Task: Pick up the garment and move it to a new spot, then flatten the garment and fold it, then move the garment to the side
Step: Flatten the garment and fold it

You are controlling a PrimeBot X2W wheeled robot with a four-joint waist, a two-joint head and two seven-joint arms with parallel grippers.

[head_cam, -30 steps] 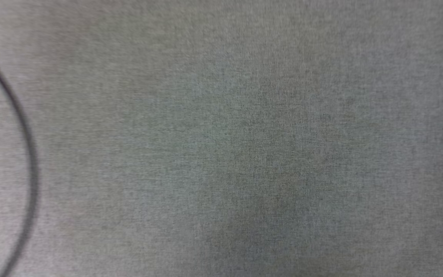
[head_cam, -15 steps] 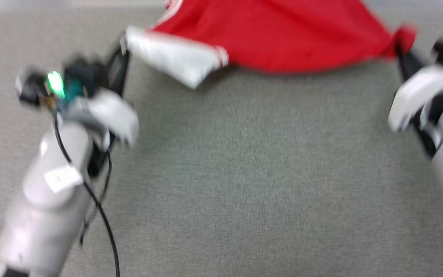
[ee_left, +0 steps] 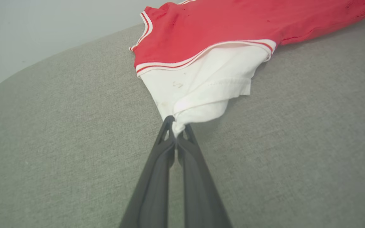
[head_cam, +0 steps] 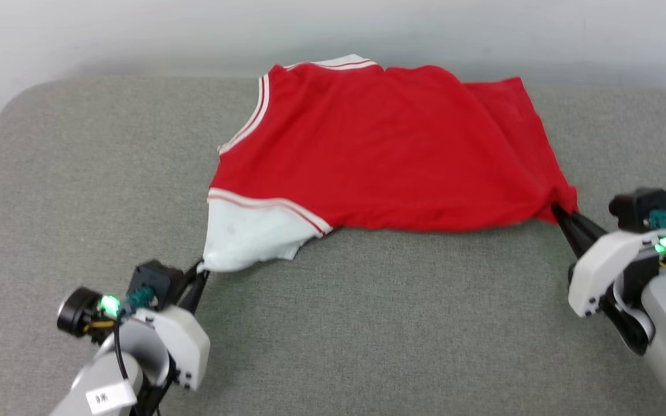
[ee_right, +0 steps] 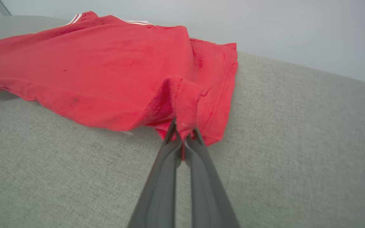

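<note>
found garment point(head_cam: 379, 150) lying on grey pad point(head_cam: 367, 335), in 12 o'clock half of head view, far edge close to pale wall point(head_cam: 136, 34). mostly flat, plain red side up, with ridges running toward 4 o'clock corner. white sleeve point(head_cam: 246, 231) at 7 o'clock corner; red-white trim along its seam and along armhole at 10 o'clock.

noted left gripper point(head_cam: 201, 273) at 7 o'clock of garment, low over pad. in left wrist view, fingers point(ee_left: 158, 164) pressed together, pinching bunched tip of sleeve. sleeve drawn to a point there, a few faint marks on the white cloth.

noted right gripper point(head_cam: 559, 212) at 4 o'clock of garment, well apart from left gripper. in right wrist view, fingers point(ee_right: 163, 177) clamped tight on a tuck of red hem corner, cloth gathered into folds just above tips.

saw near edge of garment strung between the two pinch points, thin shadow under it on pad. logged green lamp point(head_cam: 109, 303) lit on left wrist, another on right wrist.
</note>
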